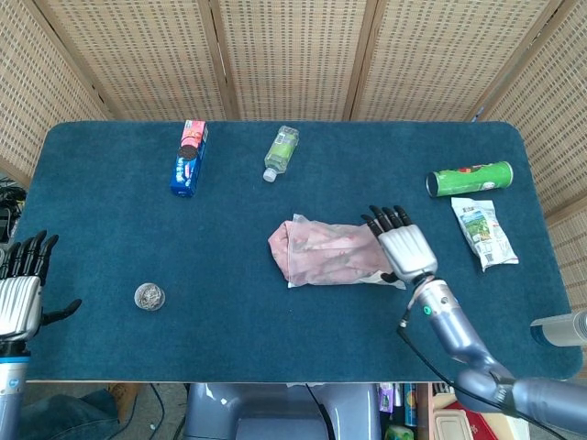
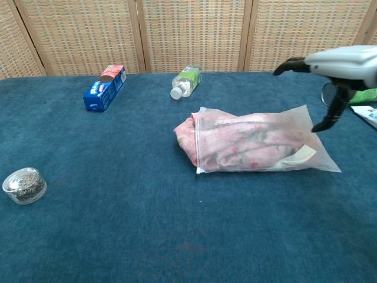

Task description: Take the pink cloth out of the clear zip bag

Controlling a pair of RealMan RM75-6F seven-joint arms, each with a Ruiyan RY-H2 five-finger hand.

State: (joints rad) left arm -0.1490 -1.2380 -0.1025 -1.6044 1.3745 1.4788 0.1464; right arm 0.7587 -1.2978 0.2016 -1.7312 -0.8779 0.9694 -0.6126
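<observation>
The clear zip bag lies flat at the table's middle, its mouth to the left. The pink cloth fills the bag and bulges out of that mouth. My right hand hovers above the bag's right end, fingers apart and holding nothing; the chest view shows it clear of the plastic. My left hand stays at the table's near left edge, fingers spread and empty, and does not show in the chest view.
A blue cookie box and a small bottle lie at the back. A green can and a snack packet lie at the right. A small round metal-filled dish sits near left.
</observation>
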